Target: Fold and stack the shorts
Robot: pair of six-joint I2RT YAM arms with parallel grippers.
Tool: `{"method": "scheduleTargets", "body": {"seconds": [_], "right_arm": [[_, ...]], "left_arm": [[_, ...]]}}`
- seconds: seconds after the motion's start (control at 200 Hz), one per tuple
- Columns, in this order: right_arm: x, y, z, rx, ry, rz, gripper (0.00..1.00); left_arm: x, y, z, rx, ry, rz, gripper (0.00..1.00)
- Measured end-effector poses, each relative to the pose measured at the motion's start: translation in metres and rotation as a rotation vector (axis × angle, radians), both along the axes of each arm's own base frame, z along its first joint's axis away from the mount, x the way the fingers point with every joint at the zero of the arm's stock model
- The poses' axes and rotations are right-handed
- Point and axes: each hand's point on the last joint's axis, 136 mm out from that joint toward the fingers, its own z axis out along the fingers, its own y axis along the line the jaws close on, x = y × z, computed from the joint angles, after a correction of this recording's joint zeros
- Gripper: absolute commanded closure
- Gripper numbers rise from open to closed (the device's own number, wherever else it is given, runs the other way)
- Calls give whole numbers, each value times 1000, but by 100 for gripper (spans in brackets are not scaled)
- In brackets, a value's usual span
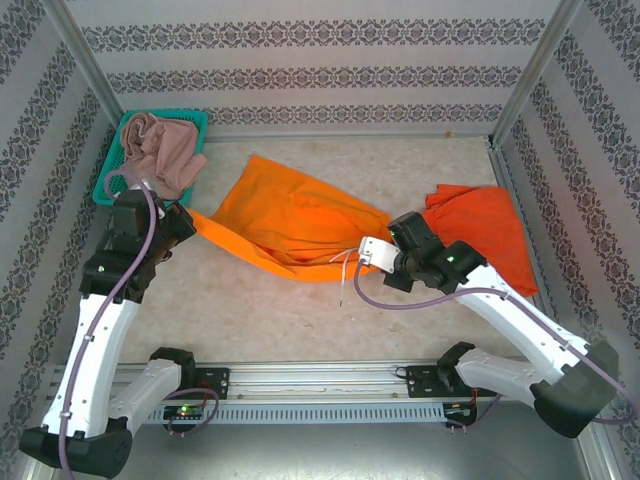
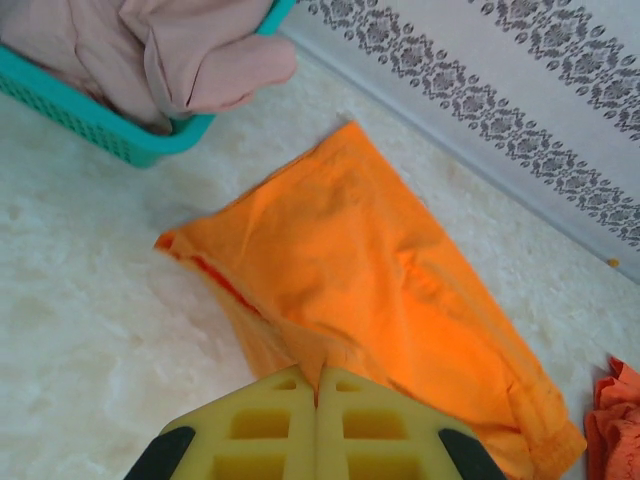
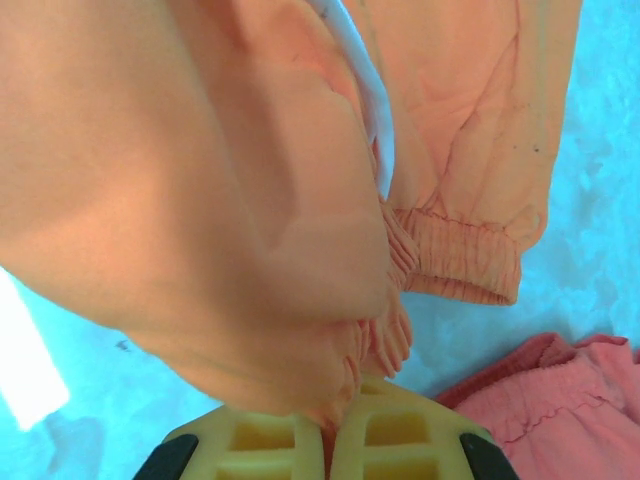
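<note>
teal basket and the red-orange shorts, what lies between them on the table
Top view: the bright orange shorts lie spread between the teal basket and the red-orange shorts, ends pinched by the left gripper and the right gripper.

No text, label, brand, number or sign can be read in any of the views. The dark bands on the walls (image 1: 300,35) are a repeated ornament, not letters. The cloth of the bright orange shorts (image 1: 290,215) is plain.

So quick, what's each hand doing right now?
Left gripper: closed on the bright orange shorts.
Right gripper: closed on the same shorts.
</note>
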Motion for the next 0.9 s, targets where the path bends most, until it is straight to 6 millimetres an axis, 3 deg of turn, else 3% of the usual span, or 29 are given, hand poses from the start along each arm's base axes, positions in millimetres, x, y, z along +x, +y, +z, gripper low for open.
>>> {"method": "scheduleTargets", "body": {"seconds": [0.18,0.355,0.819,0.899], "right_arm": [[-6,4,15,67,34,-10,100],[11,-9,17,110,94,-110,100],[71,-32,-19,158,296,-339,100],[82,-36,-27,173,325,-375,94]], "left_arm": [[19,-1,29,27,-21,-10,100],[56,-4,37,52,1,-30,100],[195,-27,-14,44,144,-95,100],[214,-29,-30,43,173,-96,100]]}}
